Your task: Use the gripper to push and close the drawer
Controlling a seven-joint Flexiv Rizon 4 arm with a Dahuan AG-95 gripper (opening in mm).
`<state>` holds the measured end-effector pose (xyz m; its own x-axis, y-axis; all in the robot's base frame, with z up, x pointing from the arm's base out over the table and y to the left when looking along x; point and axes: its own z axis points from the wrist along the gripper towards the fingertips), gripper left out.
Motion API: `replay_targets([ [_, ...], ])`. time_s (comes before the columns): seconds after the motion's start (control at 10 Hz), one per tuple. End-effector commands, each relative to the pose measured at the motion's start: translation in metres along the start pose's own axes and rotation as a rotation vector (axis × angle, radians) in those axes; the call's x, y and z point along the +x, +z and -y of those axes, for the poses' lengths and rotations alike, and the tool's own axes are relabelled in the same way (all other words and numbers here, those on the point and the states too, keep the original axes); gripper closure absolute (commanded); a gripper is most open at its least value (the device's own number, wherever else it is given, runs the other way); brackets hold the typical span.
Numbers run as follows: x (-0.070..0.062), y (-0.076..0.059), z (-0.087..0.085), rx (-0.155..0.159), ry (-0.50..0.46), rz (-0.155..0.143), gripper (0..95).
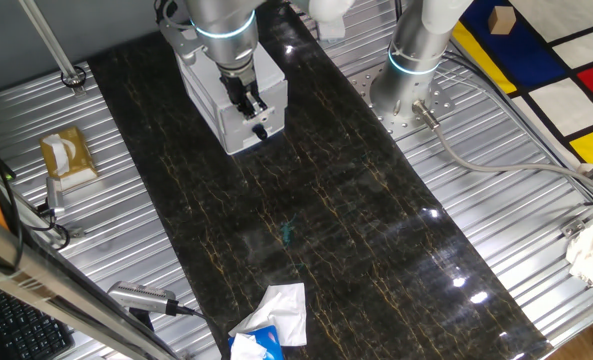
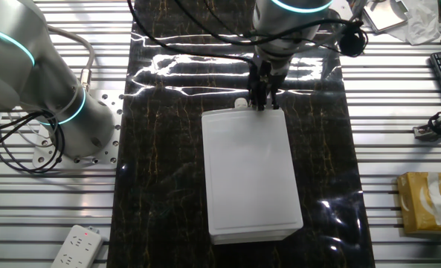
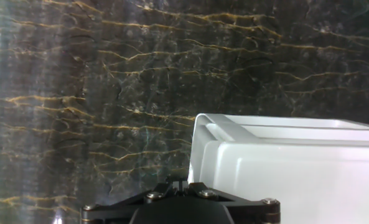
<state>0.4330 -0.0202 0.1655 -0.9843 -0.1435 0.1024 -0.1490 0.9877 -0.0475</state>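
Observation:
The small white cabinet (image 1: 208, 92) stands at the far end of the dark marble mat. Its drawer (image 1: 239, 137) faces the mat, with the front panel almost flush against the cabinet body. In the other fixed view the cabinet top (image 2: 250, 175) shows from above, with the round white knob (image 2: 240, 103) at the front edge. My gripper (image 1: 253, 108) points down, fingers together, right against the drawer front beside the knob (image 2: 263, 103). In the hand view the fingers (image 3: 178, 185) sit at the bottom edge, next to the drawer's front panel (image 3: 200, 146).
The second arm's silver base (image 1: 411, 60) stands right of the cabinet, but left of it in the other fixed view (image 2: 64, 112). A crumpled tissue (image 1: 276, 315) lies at the mat's near end. A tissue box (image 1: 68, 155) and a power strip (image 2: 75, 246) are off the mat.

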Motion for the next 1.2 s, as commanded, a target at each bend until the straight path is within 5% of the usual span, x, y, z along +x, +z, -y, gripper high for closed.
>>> replay_targets([
  [0.1, 0.002, -0.002, 0.003, -0.001, -0.007, 0.001, 95.0],
  [0.6, 0.005, -0.002, 0.009, -0.004, -0.022, 0.002, 95.0],
  [0.9, -0.002, -0.009, 0.004, -0.053, -0.012, 0.002, 95.0],
  [1.2, -0.01, -0.018, -0.02, -0.088, 0.026, -0.01, 95.0],
])
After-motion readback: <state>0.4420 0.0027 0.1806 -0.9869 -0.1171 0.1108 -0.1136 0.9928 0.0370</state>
